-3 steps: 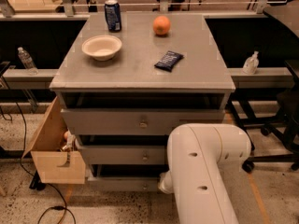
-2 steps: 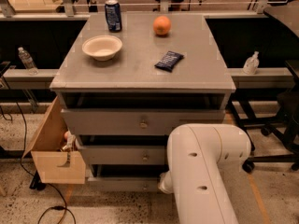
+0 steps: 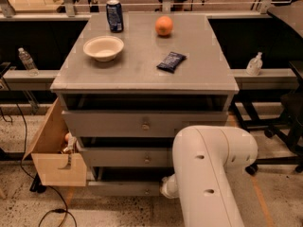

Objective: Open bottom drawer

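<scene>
The bottom drawer (image 3: 120, 188) is the lowest, slimmest grey front of the grey cabinet (image 3: 142, 79), just above the floor. Its small knob (image 3: 147, 191) shows near the centre. My white arm (image 3: 208, 174) reaches down in front of the cabinet's right side. My gripper (image 3: 164, 188) is at the arm's lower end, right beside the knob and against the drawer front, mostly hidden by the arm. Two taller drawer fronts (image 3: 142, 123) sit above the bottom one.
A tan cardboard box (image 3: 57, 160) leans at the cabinet's left with a cable on the floor below. On top are a white bowl (image 3: 103, 47), a soda can (image 3: 114, 15), an orange (image 3: 164, 25) and a dark packet (image 3: 171, 61). An office chair base (image 3: 279, 126) stands at right.
</scene>
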Robot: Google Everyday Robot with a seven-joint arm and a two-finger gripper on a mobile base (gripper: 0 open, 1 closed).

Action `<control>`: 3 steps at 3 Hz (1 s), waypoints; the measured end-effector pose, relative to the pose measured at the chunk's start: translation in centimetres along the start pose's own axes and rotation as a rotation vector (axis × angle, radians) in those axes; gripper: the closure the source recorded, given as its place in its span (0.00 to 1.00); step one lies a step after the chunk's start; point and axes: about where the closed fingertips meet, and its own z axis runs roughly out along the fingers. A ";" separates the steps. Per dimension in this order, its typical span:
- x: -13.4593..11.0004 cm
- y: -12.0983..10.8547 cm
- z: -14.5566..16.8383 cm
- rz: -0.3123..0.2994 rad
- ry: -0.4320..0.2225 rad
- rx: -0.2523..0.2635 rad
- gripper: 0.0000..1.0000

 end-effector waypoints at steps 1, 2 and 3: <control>0.0 0.0 0.0 0.000 0.000 0.000 1.00; 1.0 1.1 -0.7 0.035 -0.013 0.021 1.00; 0.9 1.1 -0.9 0.035 -0.013 0.021 1.00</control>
